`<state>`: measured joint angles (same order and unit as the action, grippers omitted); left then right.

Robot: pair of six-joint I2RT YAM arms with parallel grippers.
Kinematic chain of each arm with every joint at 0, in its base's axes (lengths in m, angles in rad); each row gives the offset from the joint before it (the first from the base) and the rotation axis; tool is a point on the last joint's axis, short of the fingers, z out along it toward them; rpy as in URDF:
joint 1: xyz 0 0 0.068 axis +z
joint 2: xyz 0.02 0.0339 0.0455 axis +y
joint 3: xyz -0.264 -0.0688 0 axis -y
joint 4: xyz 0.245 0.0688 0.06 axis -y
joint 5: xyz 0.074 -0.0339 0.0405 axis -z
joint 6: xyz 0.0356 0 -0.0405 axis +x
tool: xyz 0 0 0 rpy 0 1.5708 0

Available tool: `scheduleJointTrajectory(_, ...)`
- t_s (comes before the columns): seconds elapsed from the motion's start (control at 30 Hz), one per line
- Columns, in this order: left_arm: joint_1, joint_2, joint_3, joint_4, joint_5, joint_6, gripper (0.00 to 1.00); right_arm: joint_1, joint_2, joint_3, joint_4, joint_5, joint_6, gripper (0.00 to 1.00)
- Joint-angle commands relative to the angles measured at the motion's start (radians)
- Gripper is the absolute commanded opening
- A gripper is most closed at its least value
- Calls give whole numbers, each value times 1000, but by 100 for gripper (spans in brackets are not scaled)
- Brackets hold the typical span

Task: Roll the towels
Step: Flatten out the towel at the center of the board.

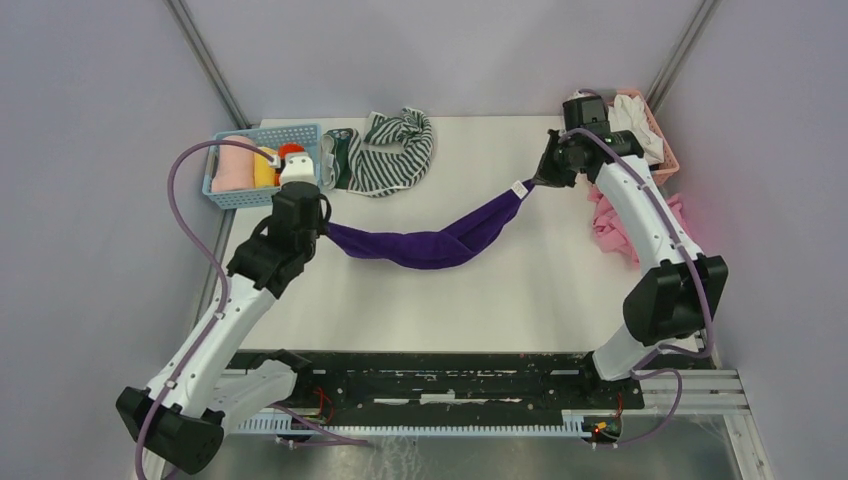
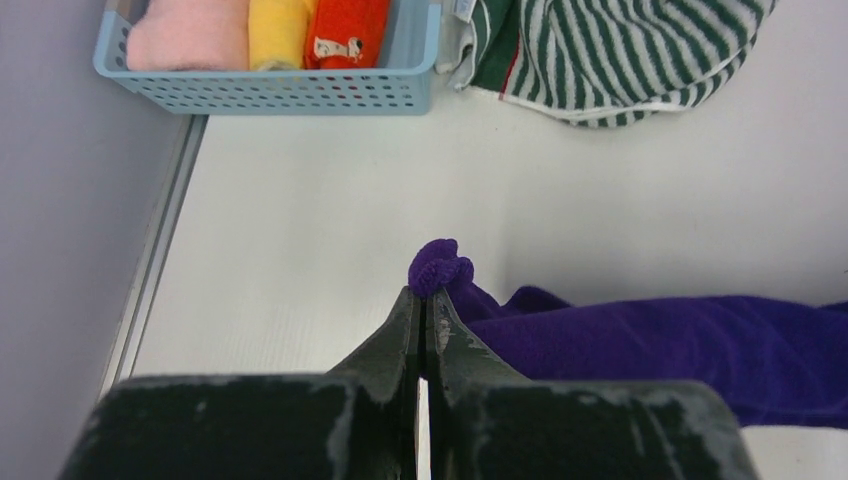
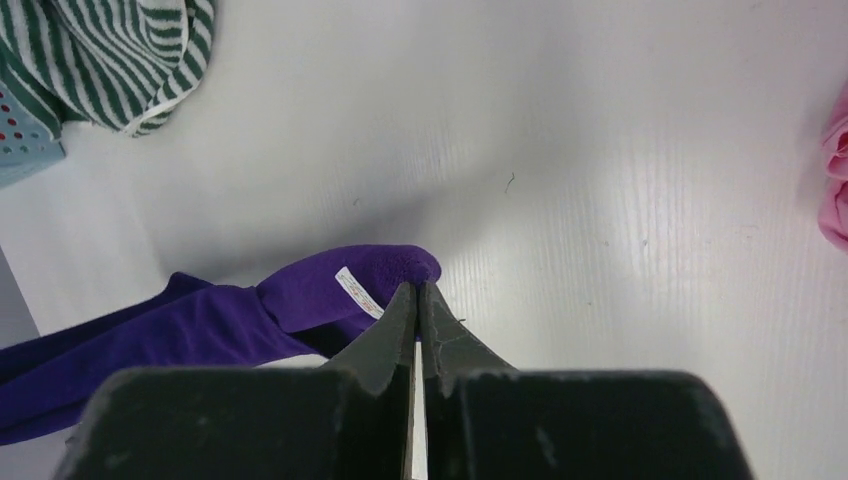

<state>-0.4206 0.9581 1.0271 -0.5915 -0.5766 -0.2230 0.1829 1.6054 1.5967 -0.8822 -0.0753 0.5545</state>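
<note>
White tabletop [image 1: 480, 290], top view: the purple cloth [image 1: 420, 243] stretches in a sagging band across frame centre, between the left gripper [image 1: 322, 228] and right gripper [image 1: 538, 181]. The striped towel [image 1: 395, 150] lies crumpled at upper centre, beside a blue basket [image 1: 245, 197]. Left wrist view: jaws clenched on one cloth corner. Right wrist view: jaws clenched on the tagged corner.

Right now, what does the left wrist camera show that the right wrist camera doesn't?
Only left wrist: pink roll and yellow roll in the blue basket, and the left gripper shut on a corner of the purple cloth. Only right wrist: pink cloth at the edge, the white tag, and the right gripper shut on that end. Both: purple cloth, striped towel, basket, table.
</note>
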Motion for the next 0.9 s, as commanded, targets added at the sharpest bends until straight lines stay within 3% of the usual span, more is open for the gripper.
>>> scheduleJointTrajectory(0.0, 13, 55, -68, 76, 31, -32, 3, -8, 105, 64, 60, 52, 85, 9)
scheduleJointTrajectory(0.23, 56, 104, -95, 90, 114, -29, 3, -8, 511, 432, 39, -40, 114, 7)
scheduleJointTrajectory(0.37, 74, 103, -102, 91, 123, -28, 3, -5, 591, 492, 117, -130, 120, 1)
scheduleJointTrajectory(0.6, 83, 12, -41, 163, 209, -85, 3, -46, 433, 478, 80, -150, 46, 1)
scheduleJointTrajectory(0.77, 85, -138, -92, 254, 137, -138, 4, -86, 254, 389, 104, -159, -3, 1)
scheduleJointTrajectory(0.83, 85, -190, -119, 234, 116, -152, 11, -89, 187, 312, 112, -159, -13, 3)
scheduleJointTrajectory(0.87, 85, -226, -132, 200, 108, -176, 24, -88, 139, 246, 117, -168, -17, 3)
